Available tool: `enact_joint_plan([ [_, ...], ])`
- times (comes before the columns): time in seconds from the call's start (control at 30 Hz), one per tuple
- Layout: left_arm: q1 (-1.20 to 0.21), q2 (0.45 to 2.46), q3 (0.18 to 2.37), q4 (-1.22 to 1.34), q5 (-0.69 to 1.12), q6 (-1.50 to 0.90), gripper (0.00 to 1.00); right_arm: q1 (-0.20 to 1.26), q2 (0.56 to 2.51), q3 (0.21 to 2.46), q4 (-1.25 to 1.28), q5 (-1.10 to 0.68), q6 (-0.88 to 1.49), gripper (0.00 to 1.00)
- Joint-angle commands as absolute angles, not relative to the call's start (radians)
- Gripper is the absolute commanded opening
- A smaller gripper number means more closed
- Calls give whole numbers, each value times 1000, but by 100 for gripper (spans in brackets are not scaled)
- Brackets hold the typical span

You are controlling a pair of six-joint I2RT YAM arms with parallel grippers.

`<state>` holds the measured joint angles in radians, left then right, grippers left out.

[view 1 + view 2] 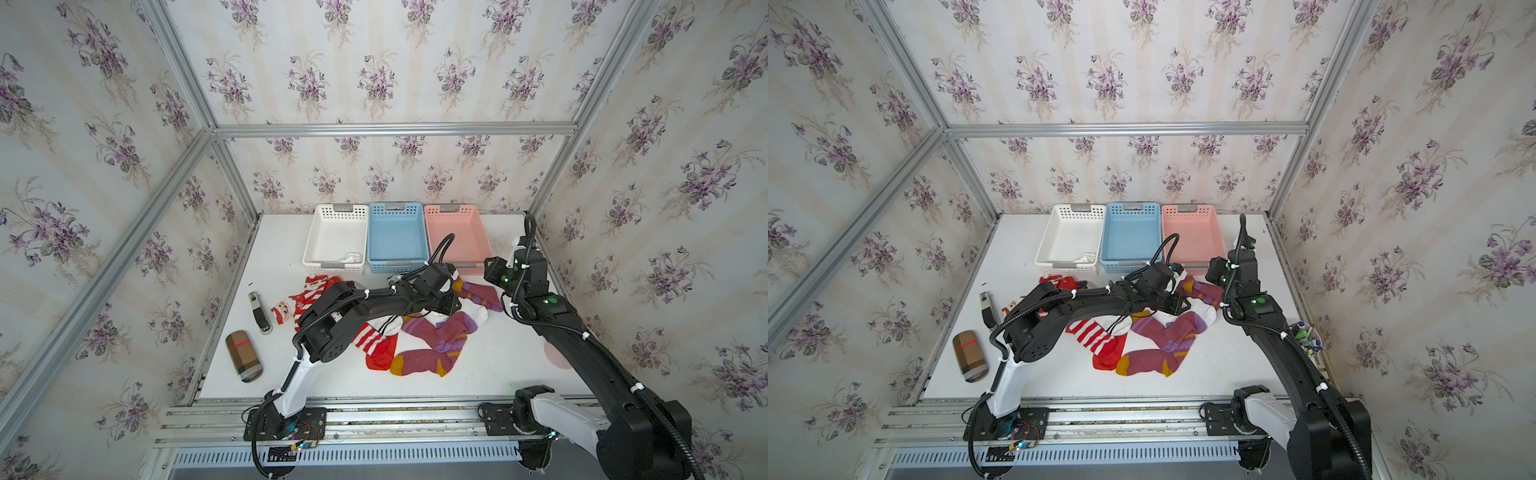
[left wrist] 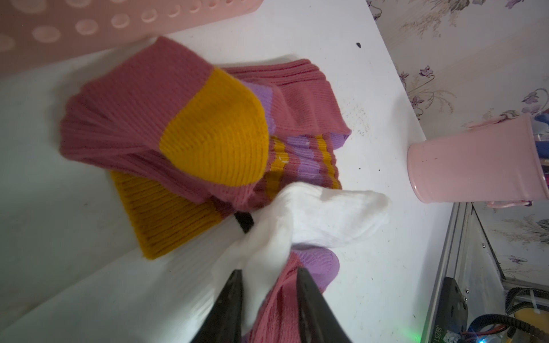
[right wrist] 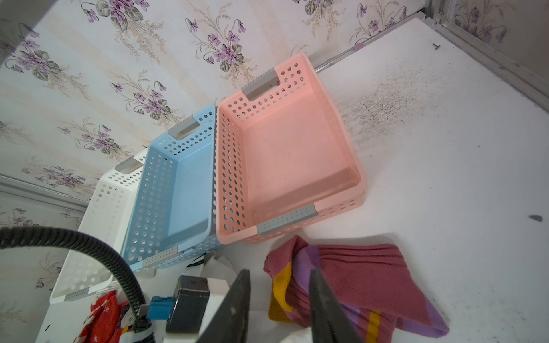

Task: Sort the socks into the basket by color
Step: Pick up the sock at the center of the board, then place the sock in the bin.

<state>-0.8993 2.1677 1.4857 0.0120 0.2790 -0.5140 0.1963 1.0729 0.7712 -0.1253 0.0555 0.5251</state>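
Room: I'm looking into a booth papered with violet sprigs and framed in aluminium rail. The white table fills its floor.
Baskets: three stand in a row against the far wall, with the white basket left, the blue basket in the middle and the pink basket right. Blue and pink look bare. Something white and crumpled lies in the near right corner of the white one.
Sock heap: it lies mid-table, just near of the baskets. Maroon socks with mustard toes sprawl centre and right. A red-and-white striped sock lies left of them, and the Santa socks are further left, partly under my left arm.
White sock: it is tangled among the maroon ones, its toe end overlapping a lilac patch.
Left gripper: it is down on the heap, jaws drawn narrow, with a fold of the white sock bunched between them. Maroon knit sits right beside one jaw.
Right gripper: it hangs over the maroon sock nearest the pink basket, jaws partly spread, nothing in them.
Clutter: a glasses case and a stapler lie near the left edge, and a pink cup stands near the right edge.
Handling: the socks are light, limp, stretchy knit. I expect one to drape and trail rather than keep a shape.
Hold: I judge a raised fold around mid-length best, pinched clear of the neighbours.
Risk: ribbed faces cling, so a maroon sock may ride up with the white one.
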Motion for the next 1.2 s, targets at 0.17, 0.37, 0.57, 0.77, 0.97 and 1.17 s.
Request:
enact_joint_plan([
  [0.17, -900, 2150, 1484, 36, 302, -507, 13, 195, 1066, 753, -113, 76, 545, 36],
  [0.37, -901, 2116, 1476, 12, 299, -470, 4, 191, 1044, 736, -99, 83, 540, 38],
  [0.57, -901, 2032, 1467, -28, 338, -448, 3, 191, 1045, 714, -88, 90, 538, 40],
  [0.77, -900, 1908, 1462, -115, 285, -396, 3, 190, 1045, 685, -62, 106, 535, 42],
  [0.97, -881, 1841, 1503, -211, 244, -360, 4, 189, 1049, 661, -43, 80, 539, 42],
  [1.17, -812, 1774, 1496, -237, 198, -354, 3, 189, 1022, 624, -16, 37, 532, 43],
])
